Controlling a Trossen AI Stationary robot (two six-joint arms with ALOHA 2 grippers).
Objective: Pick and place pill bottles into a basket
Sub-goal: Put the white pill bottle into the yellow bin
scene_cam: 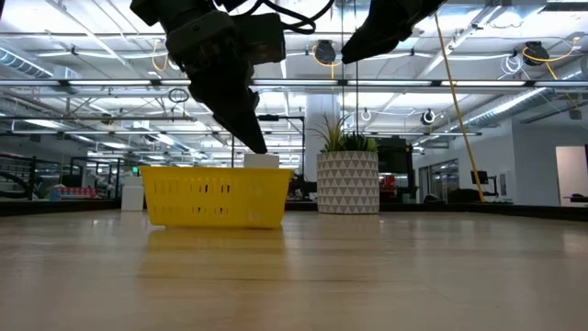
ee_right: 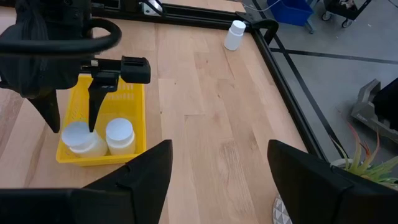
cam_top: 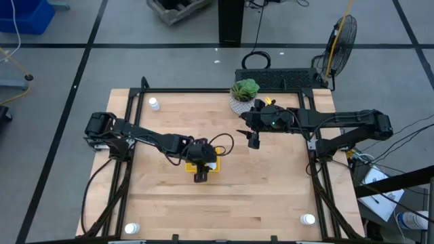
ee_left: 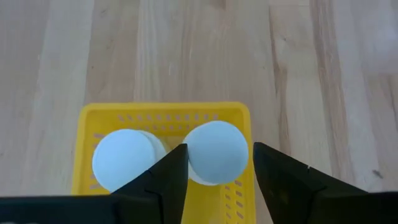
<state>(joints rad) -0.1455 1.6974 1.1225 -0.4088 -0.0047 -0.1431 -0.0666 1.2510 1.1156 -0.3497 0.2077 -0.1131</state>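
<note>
The yellow basket (cam_top: pixel 203 165) stands mid-table and holds two white pill bottles (ee_left: pixel 124 160) (ee_left: pixel 217 152), both standing upright on its floor. My left gripper (cam_top: pixel 201 169) hangs open over the basket, fingers pointing down. Its tips stand on either side of one bottle's cap (ee_right: pixel 78 132), just above it. My right gripper (cam_top: pixel 254 140) is open and empty, above the table to the right of the basket, near the plant pot. Three more bottles stand on the table at the far left (cam_top: pixel 154 103), near left (cam_top: pixel 131 228) and near right (cam_top: pixel 308 219).
A white patterned pot with a green plant (cam_top: pixel 243 95) stands at the far middle, close to my right arm. A black frame rail (ee_right: pixel 292 81) runs round the table's edges. Bare wood lies between the basket and the near edge.
</note>
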